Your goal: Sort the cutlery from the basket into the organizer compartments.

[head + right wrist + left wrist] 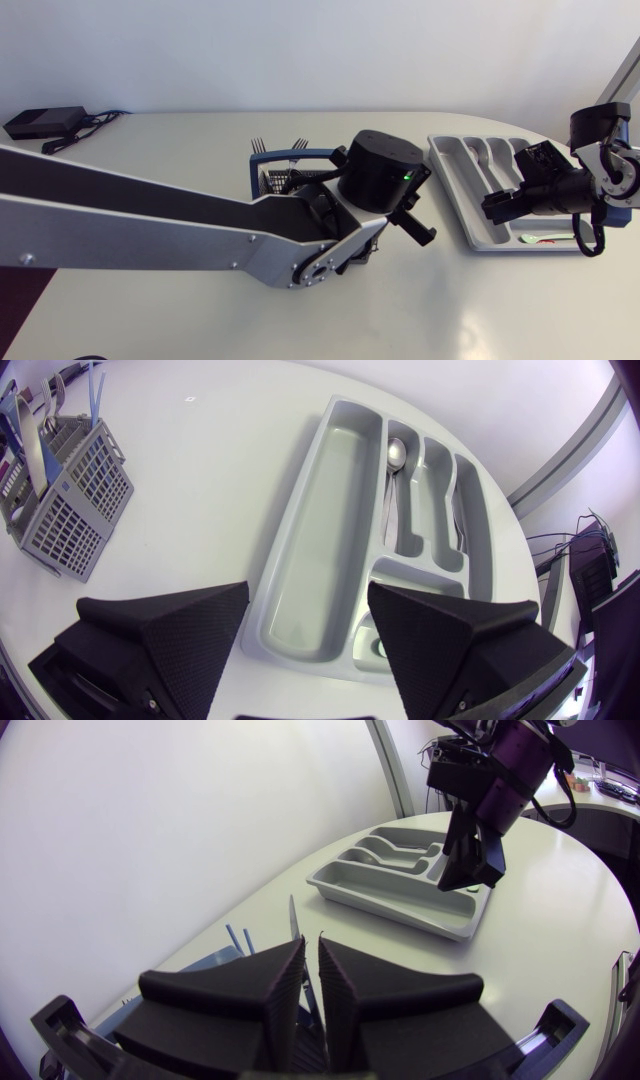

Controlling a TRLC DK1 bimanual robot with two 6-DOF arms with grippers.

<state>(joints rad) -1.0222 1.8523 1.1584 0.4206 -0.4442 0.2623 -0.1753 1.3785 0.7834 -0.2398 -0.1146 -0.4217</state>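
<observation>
Spoon [397, 455] already in organizer [310, 540], beneath spread right gripper [307, 600]. Cutlery remains in basket [75, 510], under left gripper [311, 955], which holds nothing.

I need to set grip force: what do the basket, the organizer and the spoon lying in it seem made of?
Basket: probably plastic, matte grey, moulded open grid.
Organizer: likely moulded plastic, smooth grey with soft sheen, rounded walls.
Spoon: apparently polished metal; its bowl reflects brightly.

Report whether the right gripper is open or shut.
Open: the right gripper has its fingers wide apart above the organizer, with nothing between them.
</observation>
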